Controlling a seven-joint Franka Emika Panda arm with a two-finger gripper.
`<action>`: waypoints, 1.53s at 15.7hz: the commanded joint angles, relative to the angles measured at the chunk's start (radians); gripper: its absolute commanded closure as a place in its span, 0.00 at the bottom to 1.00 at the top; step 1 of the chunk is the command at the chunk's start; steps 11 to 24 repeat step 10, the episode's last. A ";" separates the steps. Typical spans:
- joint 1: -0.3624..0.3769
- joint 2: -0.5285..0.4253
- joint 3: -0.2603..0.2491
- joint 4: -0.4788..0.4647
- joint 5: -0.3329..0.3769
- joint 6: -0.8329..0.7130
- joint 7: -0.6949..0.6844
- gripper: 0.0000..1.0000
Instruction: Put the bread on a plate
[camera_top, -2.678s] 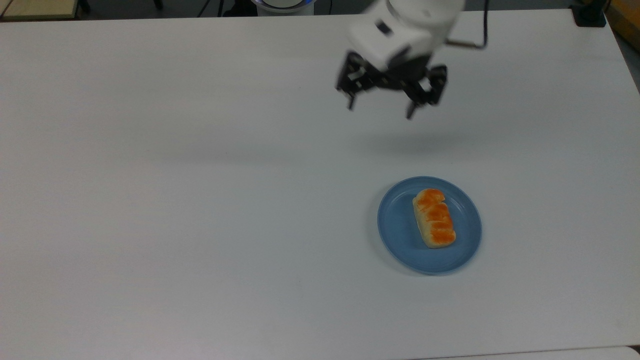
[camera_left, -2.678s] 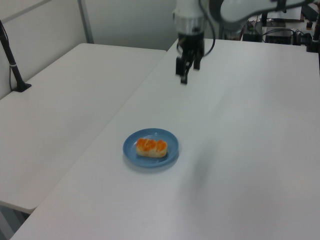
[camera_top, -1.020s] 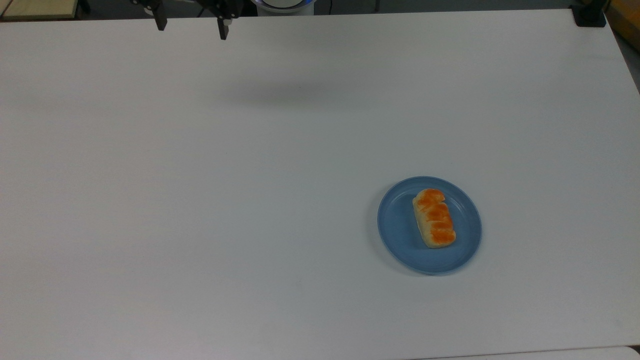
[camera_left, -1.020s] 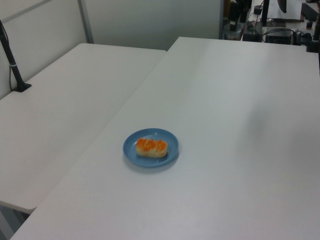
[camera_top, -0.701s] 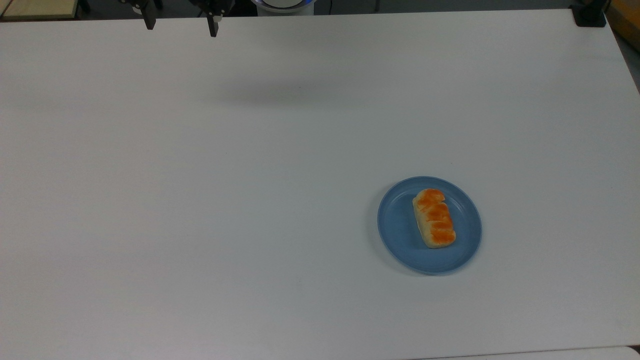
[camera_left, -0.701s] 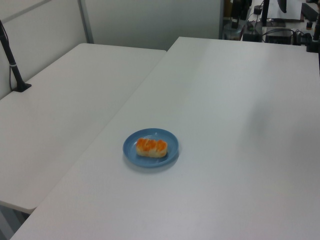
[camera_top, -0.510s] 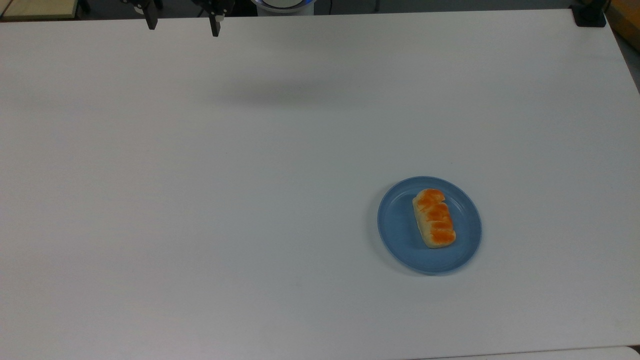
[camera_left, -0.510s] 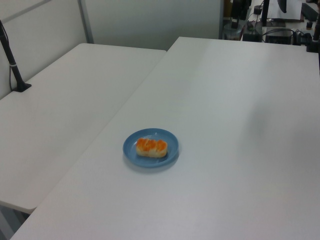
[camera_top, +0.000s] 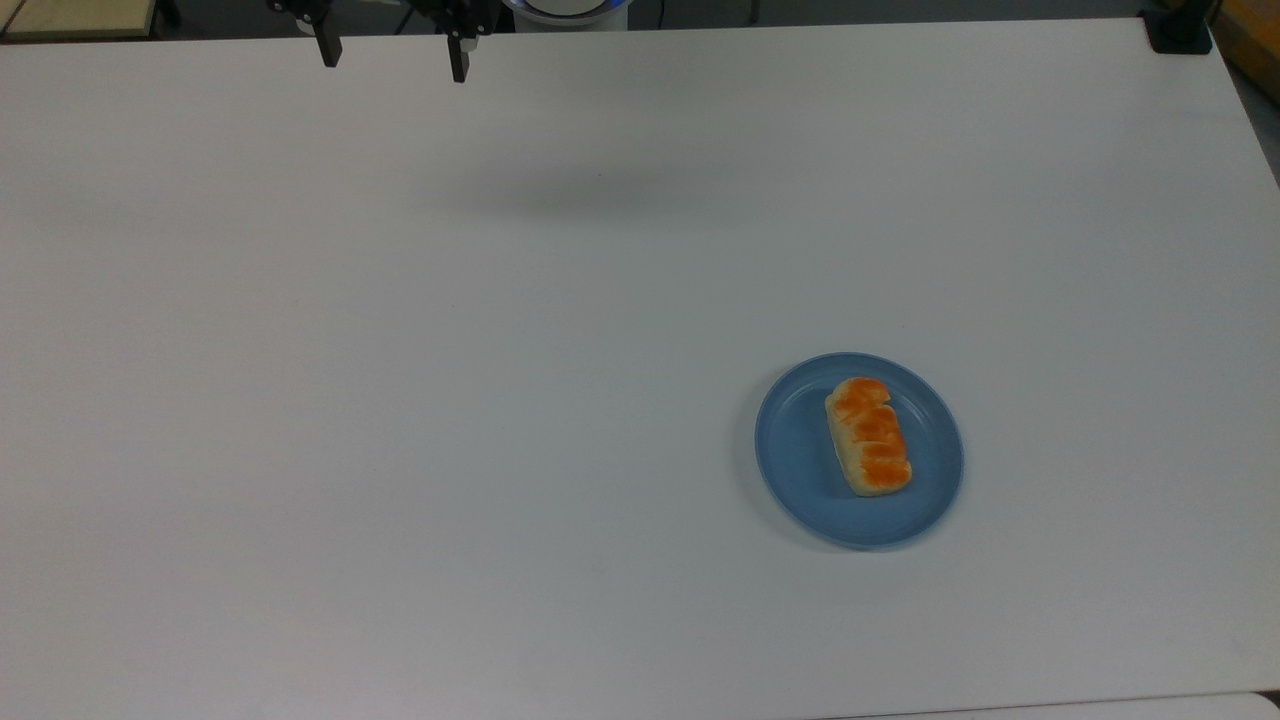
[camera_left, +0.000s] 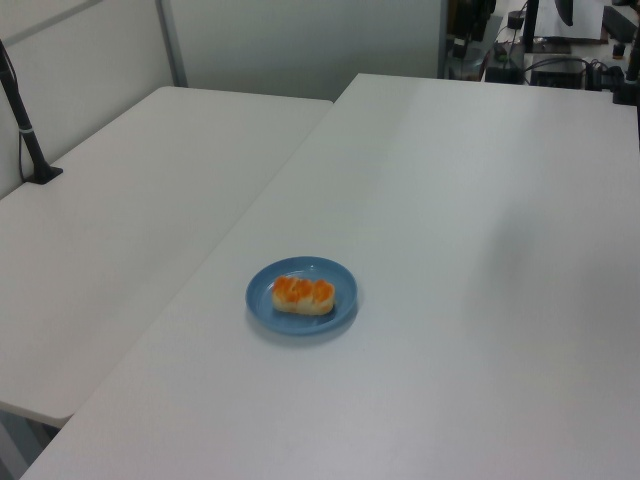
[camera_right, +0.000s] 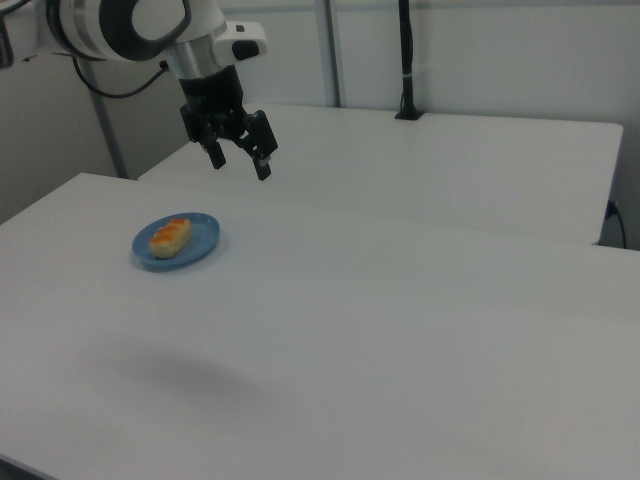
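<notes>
The bread (camera_top: 868, 436), a pale loaf with an orange-brown top, lies on the round light-blue plate (camera_top: 800, 470) on the white table. The left view has the bread (camera_left: 303, 294) on the plate (camera_left: 340, 310), and the right view shows the same bread (camera_right: 171, 236) and plate (camera_right: 204, 240). My gripper (camera_top: 392, 58) hangs open and empty high above the table at the top view's upper left edge, far from the plate. In the right view the gripper (camera_right: 240, 165) is raised in the air, to the right of and above the plate.
A second white table (camera_left: 120, 220) adjoins on the left view's left, with a black post (camera_left: 25, 130) on it. Dark equipment (camera_left: 540, 40) stands past the table's far end. A black clamp (camera_top: 1178, 30) sits at the top view's upper right corner.
The gripper has swung from above the table near the plate up to the top view's upper left edge, then drifted slightly right. Bread and plate have not moved.
</notes>
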 joint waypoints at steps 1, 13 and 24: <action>0.025 -0.024 -0.018 -0.024 0.036 0.022 0.020 0.00; 0.025 -0.024 0.011 -0.030 0.059 0.020 0.080 0.00; 0.025 -0.024 0.011 -0.030 0.059 0.020 0.080 0.00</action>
